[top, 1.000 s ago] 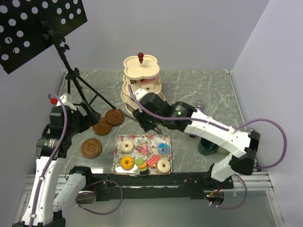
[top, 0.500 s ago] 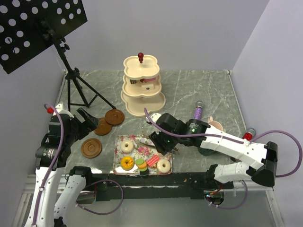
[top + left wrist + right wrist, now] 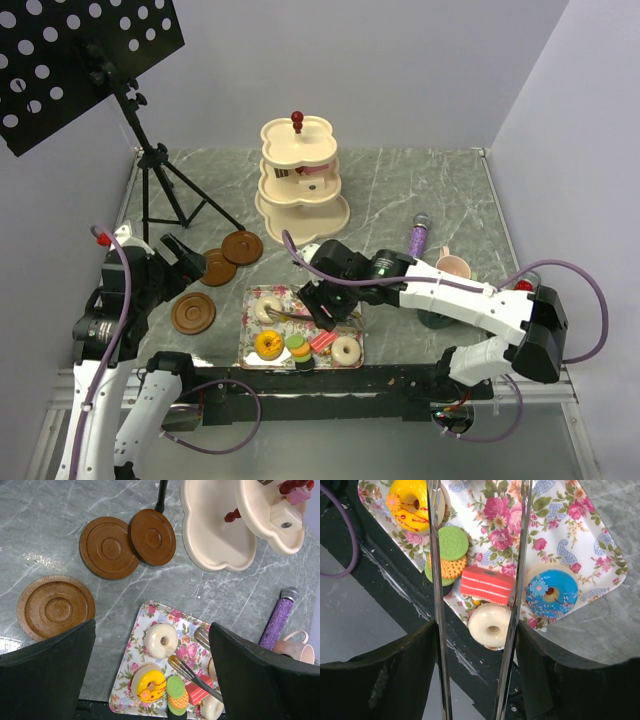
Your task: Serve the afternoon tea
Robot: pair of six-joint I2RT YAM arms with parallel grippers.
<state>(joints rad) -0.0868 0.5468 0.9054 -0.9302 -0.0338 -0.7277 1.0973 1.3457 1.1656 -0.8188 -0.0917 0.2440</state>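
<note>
My right gripper (image 3: 322, 298) is part open around metal tongs (image 3: 439, 580) and hovers over the floral tray (image 3: 300, 297). The tongs' open tips (image 3: 186, 668) sit beyond the macarons (image 3: 452, 552) and the red cake slice (image 3: 486, 584). The tray also holds a yellow doughnut (image 3: 268, 345), two white doughnuts (image 3: 267, 309) (image 3: 346, 349) and a blue doughnut (image 3: 551, 593). My left gripper (image 3: 185, 255) is open and empty above three brown saucers (image 3: 193, 313) (image 3: 215, 267) (image 3: 242, 247). The cream three-tier stand (image 3: 300, 180) is at the back, with a cake slice (image 3: 285, 517) on a tier.
A purple microphone (image 3: 417, 235), a pink mug (image 3: 453, 267) and a dark teal mug (image 3: 437, 315) lie right of the tray. A black music stand's tripod (image 3: 160, 185) is at the back left. The table's near edge runs just below the tray.
My right arm has swung from the stand's base down over the tray, first its right side, now its middle. My left arm has shifted slightly lower.
</note>
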